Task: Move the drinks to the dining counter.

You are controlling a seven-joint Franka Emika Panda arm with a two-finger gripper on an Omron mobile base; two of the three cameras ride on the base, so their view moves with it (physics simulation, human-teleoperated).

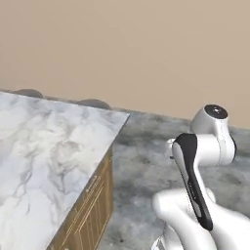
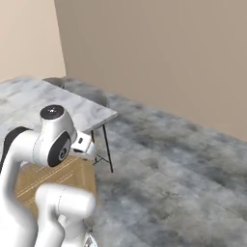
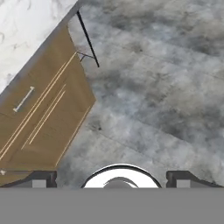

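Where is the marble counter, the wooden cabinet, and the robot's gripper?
dining counter (image 1: 44, 161): left base view, on its bare marble top.
wooden cabinet (image 3: 48, 113): hand view, on its front panel.
gripper (image 3: 113, 180): hand view, midway between its two open fingertips.

dining counter (image 1: 44, 161) | white grey-veined marble (light wood cabinets beneath) | left of arm

Dining counter (image 1: 44, 156): grey-veined white marble slab over light wood cabinets (image 3: 39, 118); grey floor (image 2: 183, 183) beside.

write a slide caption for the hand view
Open gripper looks down past the marble dining counter and its wood cabinets onto grey floor.
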